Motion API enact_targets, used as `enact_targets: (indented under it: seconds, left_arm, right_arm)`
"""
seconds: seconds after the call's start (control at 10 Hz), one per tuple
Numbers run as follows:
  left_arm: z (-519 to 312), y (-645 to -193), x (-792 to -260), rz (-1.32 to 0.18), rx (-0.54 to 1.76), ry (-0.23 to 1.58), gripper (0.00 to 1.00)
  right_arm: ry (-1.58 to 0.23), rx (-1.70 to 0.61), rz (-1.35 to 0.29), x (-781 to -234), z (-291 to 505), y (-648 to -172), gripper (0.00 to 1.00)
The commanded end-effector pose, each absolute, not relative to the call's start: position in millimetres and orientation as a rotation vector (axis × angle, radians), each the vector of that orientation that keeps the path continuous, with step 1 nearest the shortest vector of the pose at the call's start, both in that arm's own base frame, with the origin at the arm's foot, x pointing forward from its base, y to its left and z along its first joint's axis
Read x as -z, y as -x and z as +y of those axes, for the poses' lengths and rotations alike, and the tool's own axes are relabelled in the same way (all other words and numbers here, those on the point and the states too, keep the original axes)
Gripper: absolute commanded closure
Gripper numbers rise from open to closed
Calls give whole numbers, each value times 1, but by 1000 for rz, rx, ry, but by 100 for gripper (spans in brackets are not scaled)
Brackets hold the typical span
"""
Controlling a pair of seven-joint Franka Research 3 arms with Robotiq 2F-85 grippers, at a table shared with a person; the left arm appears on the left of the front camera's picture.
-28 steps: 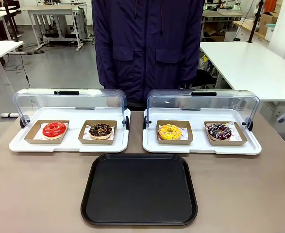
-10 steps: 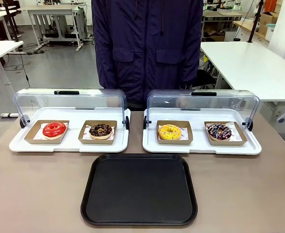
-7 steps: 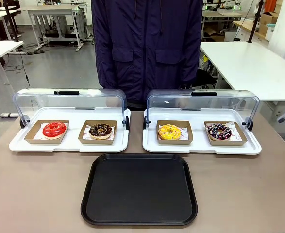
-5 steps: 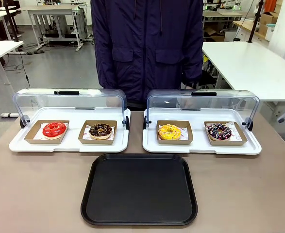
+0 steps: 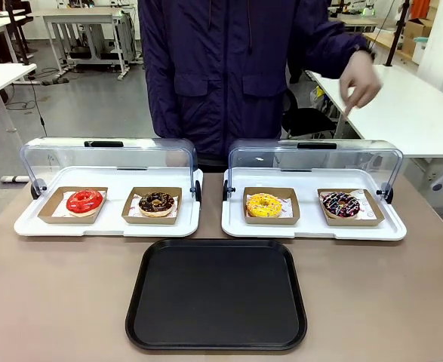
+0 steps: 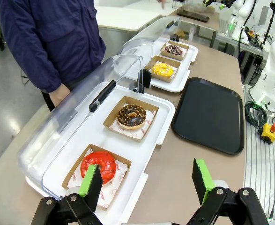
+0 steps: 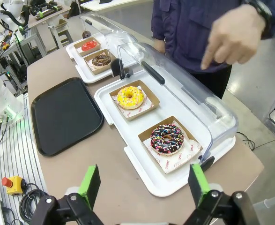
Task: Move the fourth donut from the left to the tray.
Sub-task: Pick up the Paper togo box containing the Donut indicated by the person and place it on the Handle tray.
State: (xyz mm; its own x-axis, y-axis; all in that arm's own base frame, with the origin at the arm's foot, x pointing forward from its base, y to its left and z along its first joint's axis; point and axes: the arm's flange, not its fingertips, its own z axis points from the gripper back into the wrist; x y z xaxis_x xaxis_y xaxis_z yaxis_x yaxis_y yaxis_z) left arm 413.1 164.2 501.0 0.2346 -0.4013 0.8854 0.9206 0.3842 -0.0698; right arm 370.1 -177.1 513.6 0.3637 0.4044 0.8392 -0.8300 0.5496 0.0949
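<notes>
The fourth donut (image 7: 167,139) sits in the white case (image 7: 136,171), middle of the right wrist view, straight ahead of the wide-open right jaws, far from the wide-open left jaws; the tray (image 7: 64,117) lies at the frame's left

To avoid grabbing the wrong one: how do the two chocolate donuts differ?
The fourth donut carries pink and white sprinkles; the second donut has brownish-gold crumbs. The fourth donut sits at the right end of the row, beside the yellow donut; the second donut sits beside the red donut. Both are dark-glazed rings in brown cardboard holders.
</notes>
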Motion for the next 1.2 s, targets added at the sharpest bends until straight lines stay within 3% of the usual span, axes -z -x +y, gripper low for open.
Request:
enact_targets:
  seconds: [0.0, 1.1]
  left_arm:
    - [164, -413, -503, -931, 1021, 699, 0]
    - [164, -413, -503, -931, 1021, 699, 0]
  right_arm:
    - [-576, -867, -908, -514, -178, -373, 0]
    - [-576, -867, -908, -514, -178, -373, 0]
